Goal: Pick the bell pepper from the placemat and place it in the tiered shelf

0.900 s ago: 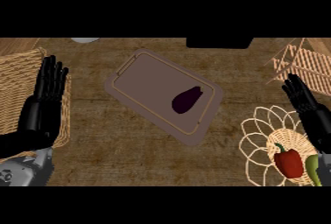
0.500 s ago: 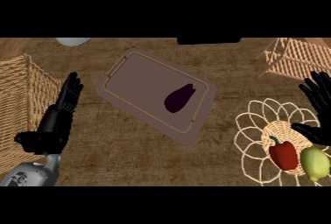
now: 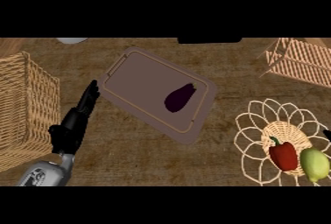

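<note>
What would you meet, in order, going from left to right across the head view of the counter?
wicker basket → left hand → eggplant → red bell pepper → yellow-green fruit

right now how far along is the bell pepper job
Done: nothing yet. The bell pepper lies on the placemat, far from the tiered shelf at the upper right. In hand: nothing. The left hand is open by the tray's edge, and only a sliver of the right hand shows near the placemat. Left: grasp the pepper, carry it and set it in the shelf.
</note>
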Controlling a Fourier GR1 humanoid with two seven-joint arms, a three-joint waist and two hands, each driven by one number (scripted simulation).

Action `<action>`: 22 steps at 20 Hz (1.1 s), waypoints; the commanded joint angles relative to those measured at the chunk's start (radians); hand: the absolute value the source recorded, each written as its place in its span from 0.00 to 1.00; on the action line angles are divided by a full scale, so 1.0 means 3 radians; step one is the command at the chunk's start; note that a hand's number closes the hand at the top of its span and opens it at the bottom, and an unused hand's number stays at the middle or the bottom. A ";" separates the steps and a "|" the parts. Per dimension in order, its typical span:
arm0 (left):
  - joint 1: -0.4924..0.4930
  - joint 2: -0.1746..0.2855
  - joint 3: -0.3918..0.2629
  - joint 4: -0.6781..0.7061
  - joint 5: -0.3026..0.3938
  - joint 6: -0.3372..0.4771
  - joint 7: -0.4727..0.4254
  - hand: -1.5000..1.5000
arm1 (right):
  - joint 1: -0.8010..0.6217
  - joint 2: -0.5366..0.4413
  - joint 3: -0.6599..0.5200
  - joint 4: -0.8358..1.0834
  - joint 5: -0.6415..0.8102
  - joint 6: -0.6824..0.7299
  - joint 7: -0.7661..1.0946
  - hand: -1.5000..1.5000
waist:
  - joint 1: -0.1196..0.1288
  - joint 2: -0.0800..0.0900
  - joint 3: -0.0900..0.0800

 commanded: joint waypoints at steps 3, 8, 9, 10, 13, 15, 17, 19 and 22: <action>-0.0202 -0.0070 0.0063 0.0034 -0.0092 -0.0107 0.0184 0.50 | 0.0213 -0.0032 -0.0301 0.0108 -0.0420 0.0706 -0.0441 0.00 | 0.0082 -0.0021 -0.0006; -0.0151 -0.0179 -0.0019 0.0214 -0.0152 -0.0094 0.0074 0.50 | 0.0464 -0.0529 0.0117 -0.0281 0.0018 0.1031 0.0002 0.00 | 0.0077 -0.0019 -0.0011; -0.0140 -0.0061 0.0133 0.0213 -0.0036 -0.0205 0.0039 0.50 | 0.0552 -0.0618 0.0130 -0.0593 0.0027 0.0986 0.0275 0.00 | 0.0067 -0.0025 -0.0017; -0.0111 -0.0088 0.0056 0.0116 -0.0118 -0.0168 0.0075 0.50 | 0.0504 -0.0671 0.0131 -0.0729 0.0053 0.0945 0.0411 0.00 | 0.0084 -0.0027 -0.0015; -0.0066 -0.0165 0.0064 0.0125 -0.0167 -0.0125 0.0075 0.50 | 0.0631 -0.0835 0.0122 -0.0969 0.0108 0.1066 0.0697 0.00 | 0.0083 -0.0025 -0.0012; 0.0074 -0.0157 0.0058 0.0151 -0.0155 -0.0184 -0.0062 0.50 | 0.0624 -0.0939 0.0174 -0.1422 0.0152 0.0947 0.1210 0.00 | 0.0092 -0.0027 -0.0016; -0.0118 -0.0139 0.0138 0.0114 -0.0121 -0.0186 0.0102 0.50 | 0.0624 -0.0976 0.0397 -0.1608 0.0360 0.0899 0.1514 0.00 | 0.0111 -0.0022 -0.0016; -0.0155 -0.0156 0.0091 0.0181 -0.0164 -0.0201 0.0139 0.50 | 0.0713 -0.1224 0.0450 -0.1831 0.0410 0.1106 0.1770 0.00 | 0.0092 -0.0021 -0.0018; -0.0163 -0.0230 0.0098 0.0227 -0.0214 -0.0121 0.0091 0.50 | 0.0827 -0.1558 0.0498 -0.2055 0.0533 0.1367 0.2073 0.00 | 0.0073 -0.0024 -0.0018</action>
